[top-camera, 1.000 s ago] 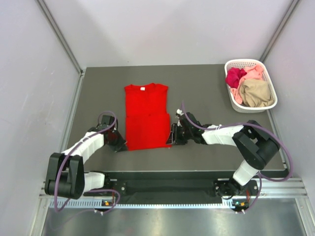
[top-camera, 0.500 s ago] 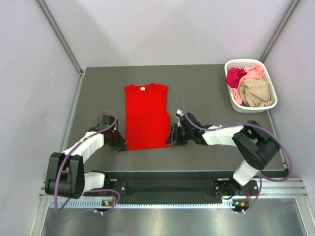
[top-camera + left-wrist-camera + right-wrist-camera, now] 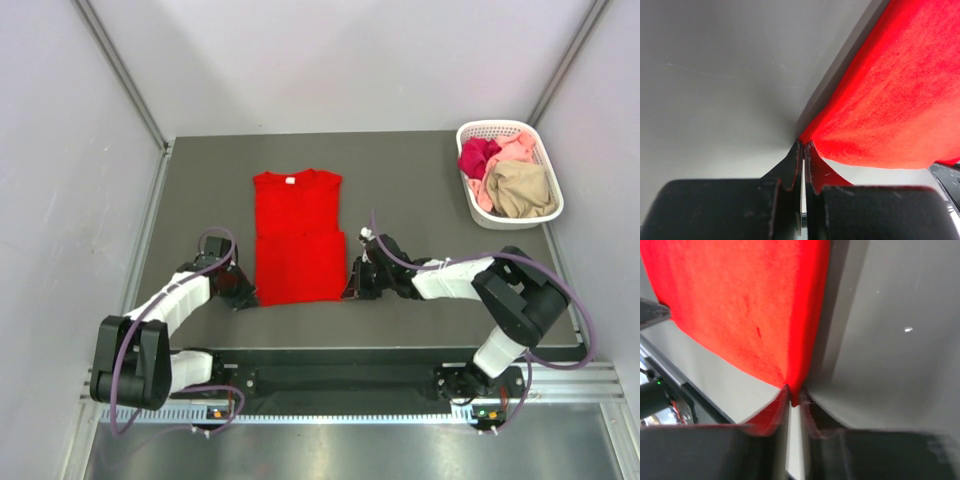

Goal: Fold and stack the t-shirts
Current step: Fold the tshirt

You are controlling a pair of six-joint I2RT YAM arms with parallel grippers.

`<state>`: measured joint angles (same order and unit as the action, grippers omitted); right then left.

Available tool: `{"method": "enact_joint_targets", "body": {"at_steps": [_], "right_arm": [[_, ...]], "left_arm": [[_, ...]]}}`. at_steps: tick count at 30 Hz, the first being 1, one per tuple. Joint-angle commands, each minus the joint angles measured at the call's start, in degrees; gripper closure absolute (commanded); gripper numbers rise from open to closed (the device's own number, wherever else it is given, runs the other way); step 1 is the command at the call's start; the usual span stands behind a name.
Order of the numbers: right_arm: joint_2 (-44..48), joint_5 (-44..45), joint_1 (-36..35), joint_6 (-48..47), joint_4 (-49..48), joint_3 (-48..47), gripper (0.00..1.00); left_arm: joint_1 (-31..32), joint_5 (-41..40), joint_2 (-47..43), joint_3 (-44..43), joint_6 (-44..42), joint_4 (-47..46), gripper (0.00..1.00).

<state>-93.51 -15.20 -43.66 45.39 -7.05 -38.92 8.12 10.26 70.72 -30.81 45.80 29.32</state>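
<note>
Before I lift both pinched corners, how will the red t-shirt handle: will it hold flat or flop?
Likely floppy: the red t-shirt puckers where the left gripper pinches its corner, so the middle should sag between that and the right gripper. Probably light, being thin cloth. It could slip, since each pinch holds only a corner tip.

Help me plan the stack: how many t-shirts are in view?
4: red shirt flat on the table; magenta, pink and tan shirts bunched in the basket. Others may lie hidden beneath them.
</note>
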Motion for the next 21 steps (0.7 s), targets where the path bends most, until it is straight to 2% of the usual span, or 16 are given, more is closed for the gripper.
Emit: {"method": "enact_joint_targets", "body": {"at_steps": [1,9,10,12,13,21], "right_arm": [[-2.02,1.85,-0.73,-1.44,5.64,2.27,1.0],[4.12,4.65,-0.81,-3.02,11.88,2.7,1.0],[4.48,4.92,-0.81,-3.02,12.23,2.88,0.93],[4.48,4.4,-0.81,-3.02,11.54,3.58,0.71],[4.39,4.13,-0.81,-2.76,11.01,3.93,0.68],[3.43,3.42,-1.87,-1.53,9.07,4.11,0.65]], "left_arm": [[-0.03,-0.24,0.39,2.33,0.34,-1.82,1.0],[0.05,1.43,-3.56,-0.31,0.95,2.84,1.0],[0.05,1.6,-3.83,-0.04,0.87,2.76,1.0],[0.05,1.6,-3.49,0.13,0.69,2.58,1.0],[0.05,1.78,-3.22,0.31,0.69,2.32,1.0],[0.05,1.6,-2.25,-0.31,0.08,2.67,1.0]]}}
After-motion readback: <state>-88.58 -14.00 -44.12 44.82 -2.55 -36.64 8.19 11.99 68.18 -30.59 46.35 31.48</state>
